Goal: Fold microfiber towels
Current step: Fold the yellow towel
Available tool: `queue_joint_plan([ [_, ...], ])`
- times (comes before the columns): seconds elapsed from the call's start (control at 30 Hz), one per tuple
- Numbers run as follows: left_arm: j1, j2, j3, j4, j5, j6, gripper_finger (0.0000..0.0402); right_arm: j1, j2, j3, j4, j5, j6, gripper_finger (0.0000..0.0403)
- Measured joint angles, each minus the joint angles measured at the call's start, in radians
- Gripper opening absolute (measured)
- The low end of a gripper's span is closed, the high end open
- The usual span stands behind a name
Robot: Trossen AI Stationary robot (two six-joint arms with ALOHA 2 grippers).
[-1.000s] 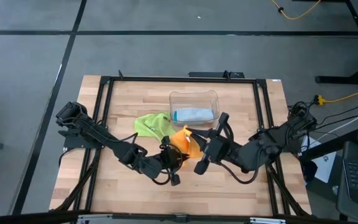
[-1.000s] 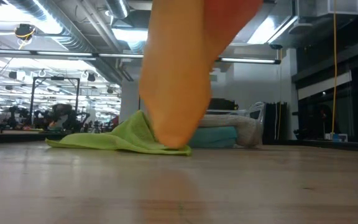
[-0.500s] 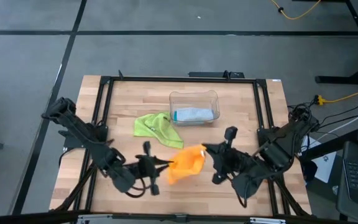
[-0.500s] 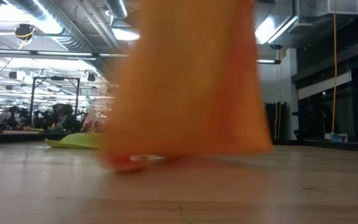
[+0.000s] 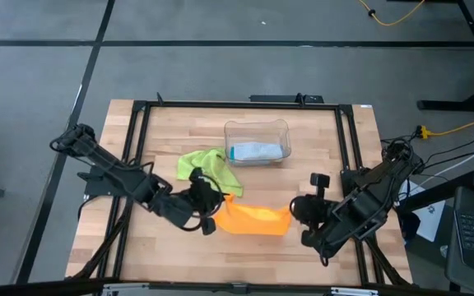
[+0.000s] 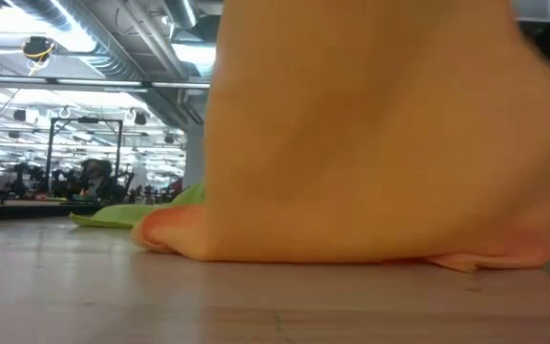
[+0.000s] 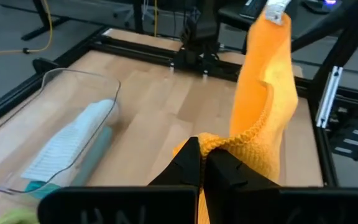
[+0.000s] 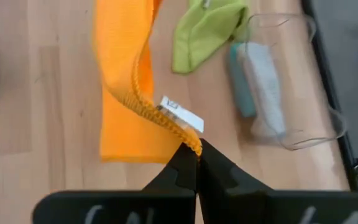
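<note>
The orange towel [image 5: 252,219] is stretched between my two grippers near the table's front middle; its lower edge [image 6: 351,256] touches the table. My left gripper [image 5: 211,215] is shut on its left end, my right gripper [image 5: 296,211] on its right end. The lime green towel [image 5: 205,167] lies crumpled on the table behind them. The teal blue towel [image 5: 239,154] and pale grey-blue towel [image 5: 259,150] lie folded in the clear bin [image 5: 257,141]. My left gripper pinches a corner of the orange towel at its stitched edge [image 7: 211,144] between its two shut fingers, coming level from the table's left. The towel runs taut from there toward my right gripper. My right gripper pinches the opposite corner at the stitched edge by the white label [image 8: 191,142], coming down at a slant from the table's right. The towel hangs below the held edge, its lower part on the table.
The black metal frame [image 5: 138,115] runs round the tabletop. There is bare wood at the front left [image 5: 138,247] and along the far edge.
Both grippers have drawn apart, my left toward the table's left, my right toward its right. The orange towel has gone from a hanging bunch to a wide band spread between them, and its lower edge has come down onto the table.
</note>
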Motion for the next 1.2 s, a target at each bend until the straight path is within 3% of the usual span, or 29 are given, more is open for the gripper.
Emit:
queue_joint_plan([
  [0.2, 0.026, -0.032, 0.001, -0.013, 0.011, 0.009, 0.0000, 0.000, 0.003, -0.002, -0.002, -0.013, -0.025, 0.0000],
  [0.53, 0.012, -0.172, 0.001, -0.083, -0.031, 0.054, 0.0000, -0.004, 0.003, -0.003, -0.004, 0.157, -0.049, 0.0000],
  [1.2, -0.001, -0.171, 0.001, -0.107, -0.026, 0.032, 0.0000, -0.004, 0.003, -0.003, -0.005, 0.159, -0.048, 0.0000],
])
